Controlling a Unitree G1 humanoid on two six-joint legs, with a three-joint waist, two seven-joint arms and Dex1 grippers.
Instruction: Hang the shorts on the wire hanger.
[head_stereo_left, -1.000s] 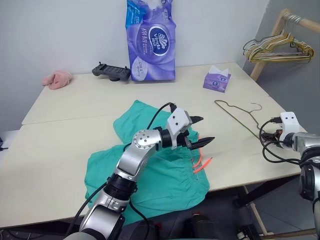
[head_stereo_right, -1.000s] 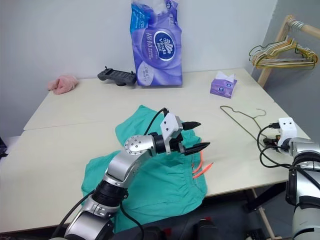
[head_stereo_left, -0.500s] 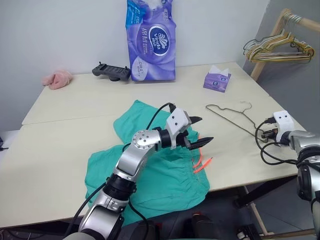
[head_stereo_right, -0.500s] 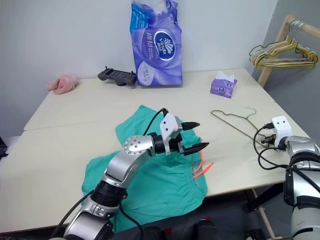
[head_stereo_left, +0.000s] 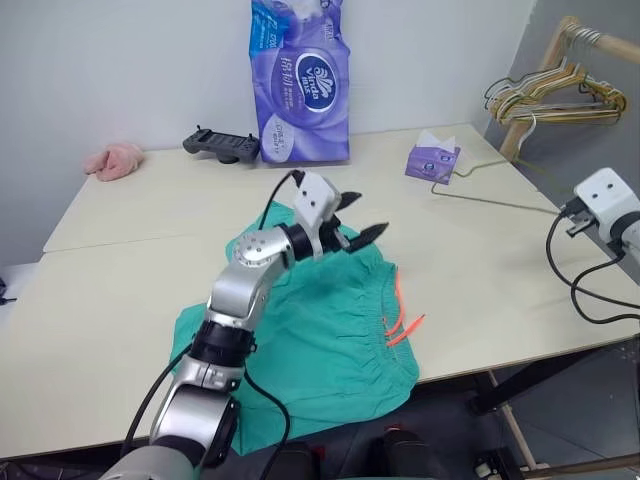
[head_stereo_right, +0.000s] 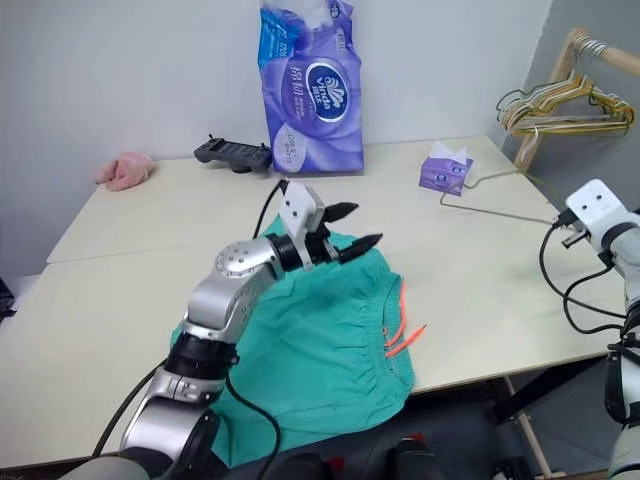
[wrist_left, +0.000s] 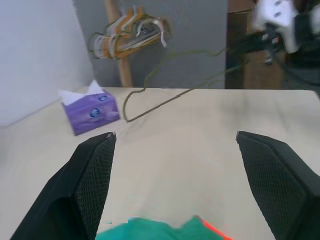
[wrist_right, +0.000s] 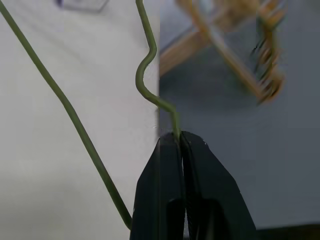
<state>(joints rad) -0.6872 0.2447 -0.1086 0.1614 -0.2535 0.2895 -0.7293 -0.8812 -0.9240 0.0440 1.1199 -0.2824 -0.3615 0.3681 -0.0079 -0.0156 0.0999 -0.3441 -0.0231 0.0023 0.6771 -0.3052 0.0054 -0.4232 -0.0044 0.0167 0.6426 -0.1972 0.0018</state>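
The teal shorts (head_stereo_left: 320, 330) lie spread on the table's near half, with the orange drawstring (head_stereo_left: 400, 320) at their right side. My left gripper (head_stereo_left: 368, 212) hovers open and empty above the shorts' far part, pointing right. In the left wrist view its fingers (wrist_left: 95, 170) frame bare table. My right gripper (wrist_right: 179, 137) is shut on the wire hanger (wrist_right: 70, 112), pinching the thin olive wire near a bend. The hanger (head_stereo_right: 500, 211) is raised off the table at the right. It reaches back from the right wrist's white camera block (head_stereo_left: 607, 197) toward the tissue box.
A tall purple tissue pack (head_stereo_left: 300, 80), a black controller (head_stereo_left: 220, 143) and a pink cloth (head_stereo_left: 112, 158) sit along the far side of the table (head_stereo_left: 140, 210). A small purple tissue box (head_stereo_left: 432, 160) is at far right. A wooden rack holds a bunch of hangers (head_stereo_left: 555, 95) beyond the table's right edge.
The right gripper closed on the hanger, dragged it, then lifted it off the table while the wrist rolled. The left gripper rose and moved back and left over the shorts, staying open.
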